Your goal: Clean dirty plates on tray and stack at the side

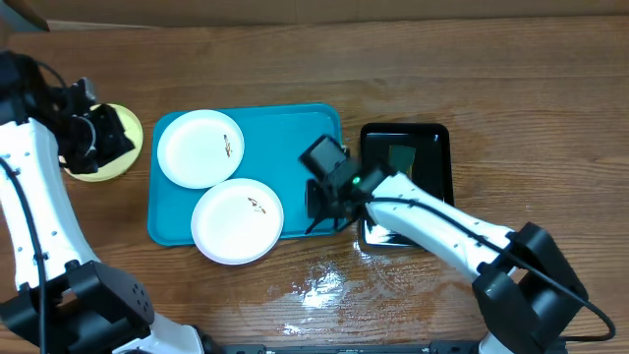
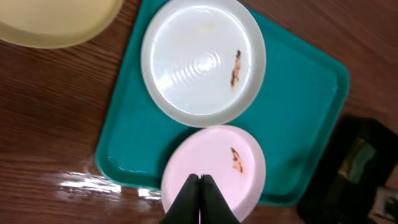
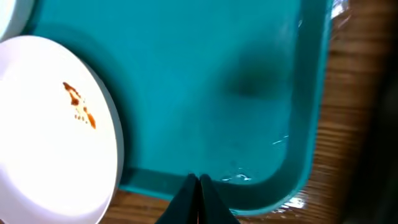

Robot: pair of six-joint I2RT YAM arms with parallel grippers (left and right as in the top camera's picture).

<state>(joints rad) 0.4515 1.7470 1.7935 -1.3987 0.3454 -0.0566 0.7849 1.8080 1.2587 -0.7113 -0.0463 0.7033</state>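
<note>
**Both my claws shut and empty, two dirty plates on the tray**

My left claw [image 1: 95, 136] is pinched fully shut with nothing in it. It hangs over the yellow plate [image 1: 106, 165], which lies on the table [image 1: 511, 69] just left of the tray [image 1: 305, 128], off it altogether. I cannot tell whether my tips touch that plate.

My right claw [image 3: 196, 178] is also closed tight, fingers pressed together, holding nothing. It sits above the right end of the tray, with the black tray [image 1: 432, 157] just beyond my wrist. From my right wrist, the tips point at the tray's near rim by its corner, apart from the near plate [image 3: 50, 143] to their left.

The two white plates are both on the tray's left half. The far plate [image 1: 200, 147] lies flat inside the rim. The near plate [image 1: 237, 221] sits beside it, their edges meeting or nearly so, and it sticks out over the tray's near rim. Each carries a small brown smear [image 2: 235, 68].

A wet patch [image 1: 319, 283] shines on the table in front of the tray.
</note>
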